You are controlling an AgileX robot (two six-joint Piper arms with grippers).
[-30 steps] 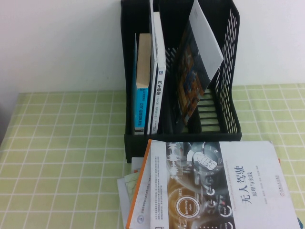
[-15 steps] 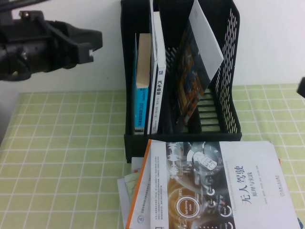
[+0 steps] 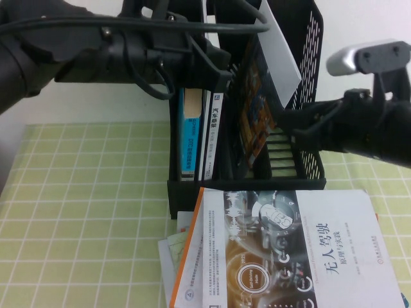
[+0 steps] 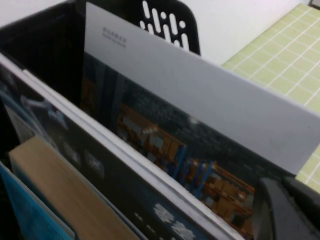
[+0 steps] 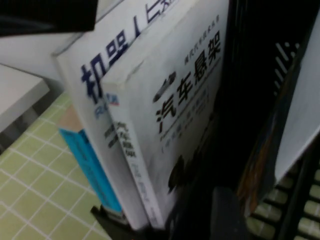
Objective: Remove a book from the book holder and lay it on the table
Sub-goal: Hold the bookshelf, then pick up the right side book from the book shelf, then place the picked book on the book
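Both my arms have swung in since a second ago, when neither showed above the desk (image 3: 77,192); my left gripper (image 3: 221,67) now sits high against the book holder (image 3: 308,96), over its middle and near the top edge of the books; my right gripper (image 3: 289,136) reaches in from the right, at the holder's slotted side wall; whether either set of fingers is apart or together I cannot tell, since they lie dark against the black rack.

The book (image 3: 260,102) I am after leans tilted in the right compartment, dark orange-blue face toward the middle, pale band along its top; nothing holds it yet; my left wrist view shows its pale top edge (image 4: 200,105) standing clear above the divider. A white book (image 3: 214,128) and a blue-spined book (image 3: 189,138) stand upright in the left part; a white-spined book (image 3: 282,250) lies flat in front, on an orange-edged book and loose papers.

I judge the risks thus: the brochure is thin and glossy, so a pinch on its edge may slip or buckle it; my arms crowd one rack, so a nudge could tip or shove the holder; the flat book fills the landing spot.
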